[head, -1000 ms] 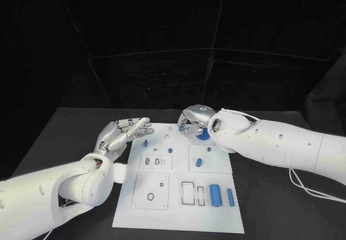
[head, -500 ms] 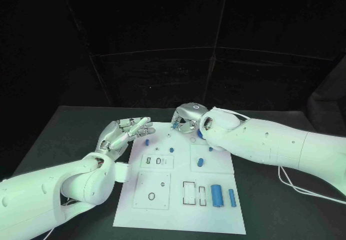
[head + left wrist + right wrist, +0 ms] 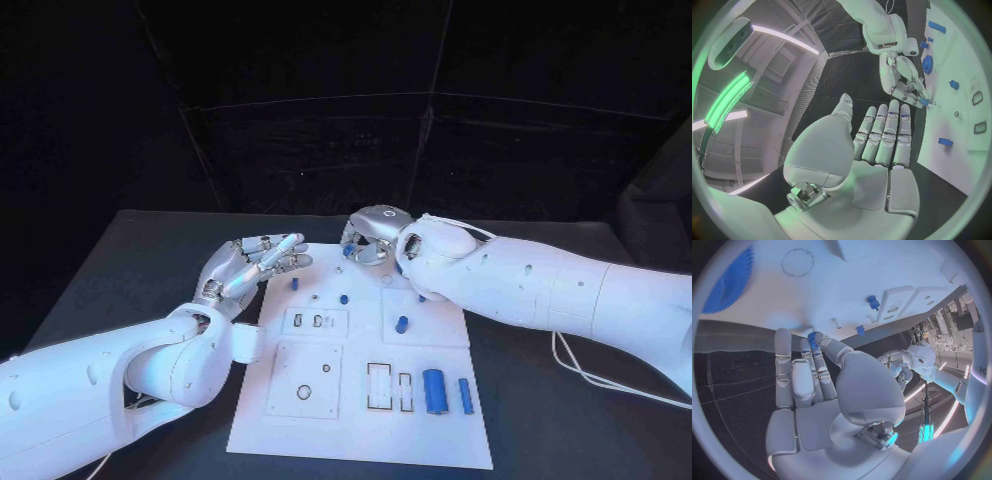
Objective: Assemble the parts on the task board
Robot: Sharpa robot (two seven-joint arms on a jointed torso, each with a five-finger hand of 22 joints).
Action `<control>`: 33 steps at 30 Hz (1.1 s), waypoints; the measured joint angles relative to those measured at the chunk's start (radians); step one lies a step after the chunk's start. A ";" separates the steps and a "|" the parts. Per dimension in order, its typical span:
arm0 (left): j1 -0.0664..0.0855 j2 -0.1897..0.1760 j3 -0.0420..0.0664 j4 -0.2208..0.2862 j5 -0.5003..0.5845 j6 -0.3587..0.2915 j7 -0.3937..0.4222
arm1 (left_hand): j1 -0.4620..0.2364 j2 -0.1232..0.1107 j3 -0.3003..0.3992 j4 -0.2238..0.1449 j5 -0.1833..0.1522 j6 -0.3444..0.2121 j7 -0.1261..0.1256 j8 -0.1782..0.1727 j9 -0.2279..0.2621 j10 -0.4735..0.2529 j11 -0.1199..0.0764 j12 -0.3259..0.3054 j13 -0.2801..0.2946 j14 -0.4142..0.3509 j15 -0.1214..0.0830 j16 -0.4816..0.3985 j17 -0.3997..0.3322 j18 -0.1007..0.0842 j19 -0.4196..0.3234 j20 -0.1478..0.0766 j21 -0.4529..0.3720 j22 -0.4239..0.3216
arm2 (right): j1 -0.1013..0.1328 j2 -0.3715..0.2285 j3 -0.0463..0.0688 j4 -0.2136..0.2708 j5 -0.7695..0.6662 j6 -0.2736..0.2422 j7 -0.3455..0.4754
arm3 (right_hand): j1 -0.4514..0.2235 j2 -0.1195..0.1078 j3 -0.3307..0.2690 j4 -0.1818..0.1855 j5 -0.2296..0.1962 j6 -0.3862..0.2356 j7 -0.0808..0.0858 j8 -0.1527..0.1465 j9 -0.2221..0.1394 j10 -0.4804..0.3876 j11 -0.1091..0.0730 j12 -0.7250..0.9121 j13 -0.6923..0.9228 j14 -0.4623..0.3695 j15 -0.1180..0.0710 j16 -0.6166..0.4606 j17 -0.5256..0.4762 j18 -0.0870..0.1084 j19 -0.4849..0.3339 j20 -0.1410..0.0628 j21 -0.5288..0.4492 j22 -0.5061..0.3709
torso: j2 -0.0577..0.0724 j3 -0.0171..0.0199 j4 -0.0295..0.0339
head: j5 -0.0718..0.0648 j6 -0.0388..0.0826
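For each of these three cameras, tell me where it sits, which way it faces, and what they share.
Head view: on the robot's head, looking down at the task board; both white arms and the left hand and right hand show.
Left wrist view: behind the left hand, facing over its flat fingers toward the right hand.
Right wrist view: behind the right hand, facing the board, pinching a small blue part.
Shared: every view shows the white task board.

Right hand pinches a small blue part over the task board.
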 measured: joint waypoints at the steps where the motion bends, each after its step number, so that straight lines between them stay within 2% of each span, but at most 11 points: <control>1: 0.000 0.000 0.000 0.000 0.000 0.000 0.000 | 0.000 0.000 0.000 0.000 0.000 0.000 0.000 0.000 0.000 0.000 0.000 0.000 0.000 0.000 0.000 0.000 0.000 0.000 0.000 0.000 0.000 0.000 | 0.000 0.001 0.000 -0.001 0.000 0.000 0.000 | 0.000 0.000 0.000 0.000 0.000 -0.003 0.003 0.000 0.000 -0.003 0.003 0.000 0.000 0.000 0.000 0.000 0.001 0.000 0.000 0.000 0.000 0.000 | 0.000 -0.0002 0.0000 | 0.000 0.000; 8: 0.003 0.001 0.000 -0.002 0.000 0.001 -0.001 | 0.000 0.000 0.000 -0.006 0.000 -0.004 0.004 0.000 0.000 0.000 0.000 -0.005 0.000 0.000 0.000 0.000 0.000 0.000 0.000 0.000 0.000 -0.001 | 0.001 0.011 0.001 -0.008 0.001 0.006 -0.001 | -0.004 -0.004 0.002 0.008 -0.005 -0.004 0.003 -0.001 0.000 -0.006 0.002 -0.001 0.000 0.000 0.000 0.000 0.002 0.000 0.000 0.000 0.000 0.000 | 0.002 -0.0015 -0.0007 | 0.000 -0.001; 16: 0.006 0.001 0.000 -0.004 0.000 0.002 -0.001 | 0.000 0.000 0.000 -0.005 0.000 -0.004 0.004 0.000 0.000 0.000 0.000 -0.005 0.000 0.000 0.000 -0.004 0.000 0.000 0.000 0.000 0.000 -0.001 | 0.000 0.022 0.000 -0.023 0.001 0.016 -0.007 | -0.015 -0.020 0.012 0.026 -0.005 -0.032 0.009 0.000 0.000 -0.032 0.010 -0.004 0.000 0.004 0.004 0.004 -0.005 0.000 -0.003 0.004 0.000 -0.002 | 0.003 -0.0021 -0.0008 | 0.003 -0.005; 23: 0.008 0.001 0.000 -0.005 0.000 0.004 -0.002 | 0.000 0.000 0.000 -0.005 0.000 -0.004 0.004 0.000 0.000 0.000 0.000 -0.005 0.000 0.000 0.000 -0.004 0.000 0.000 0.000 0.000 0.000 -0.002 | 0.000 0.029 0.000 -0.028 0.001 0.024 -0.012 | -0.017 -0.044 0.011 0.036 0.000 -0.052 0.019 0.001 -0.001 -0.066 0.019 -0.004 -0.001 0.004 0.011 0.004 -0.017 0.000 -0.009 0.009 0.000 -0.006 | 0.005 -0.0022 -0.0010 | 0.004 -0.008; 24: 0.008 0.001 0.000 -0.005 0.000 0.004 -0.002 | 0.000 0.000 0.000 -0.005 0.000 -0.004 0.004 0.000 0.000 0.000 0.000 -0.005 0.000 0.000 0.000 -0.004 0.000 0.000 0.000 0.000 0.000 -0.002 | 0.000 0.030 0.000 -0.028 0.001 0.025 -0.013 | -0.017 -0.055 0.010 0.037 0.002 -0.058 0.017 0.001 -0.001 -0.075 0.022 -0.004 -0.001 0.004 0.011 0.004 -0.020 0.000 -0.011 0.011 0.000 -0.006 | 0.005 -0.0022 -0.0012 | 0.004 -0.008; 27: 0.009 0.001 0.000 -0.006 0.000 0.004 -0.002 | 0.000 0.000 0.000 -0.005 0.000 -0.004 0.004 0.000 0.000 0.000 0.000 -0.005 0.000 0.000 0.000 -0.004 0.000 0.000 0.000 0.000 0.000 -0.002 | 0.000 0.032 0.000 -0.029 0.001 0.026 -0.015 | -0.016 -0.074 -0.002 0.049 0.010 -0.089 0.026 0.001 -0.003 -0.114 0.029 -0.004 -0.001 0.005 0.021 -0.009 -0.045 0.000 -0.017 0.017 0.000 -0.011 | 0.005 -0.0023 -0.0013 | 0.005 -0.009; 30: 0.009 0.001 0.000 -0.006 0.000 0.004 -0.003 | 0.000 0.000 0.000 -0.005 0.000 -0.004 0.004 0.000 0.000 0.000 0.000 -0.005 0.000 0.000 0.000 -0.004 0.000 0.000 0.000 0.000 0.000 -0.002 | 0.000 0.031 0.000 -0.029 0.001 0.025 -0.016 | -0.008 -0.091 -0.031 0.063 0.010 -0.126 0.038 0.000 -0.003 -0.160 0.041 -0.004 -0.001 -0.002 0.034 -0.026 -0.079 0.000 -0.025 0.025 -0.012 -0.018 | 0.005 -0.0023 -0.0019 | 0.005 -0.009; 33: 0.009 0.000 0.000 -0.006 0.000 0.005 -0.003 | 0.000 0.000 0.000 -0.005 0.000 -0.004 0.004 0.000 0.000 -0.004 0.004 -0.005 -0.001 0.000 0.000 -0.004 0.000 0.000 0.000 0.000 0.000 -0.002 | 0.000 0.028 0.000 -0.027 0.002 0.020 -0.016 | 0.000 -0.100 -0.072 0.074 0.004 -0.158 0.042 0.000 -0.003 -0.193 0.046 -0.004 0.000 -0.005 0.038 -0.035 -0.102 0.000 -0.025 0.025 -0.019 -0.025 | 0.006 -0.0023 -0.0026 | 0.007 -0.008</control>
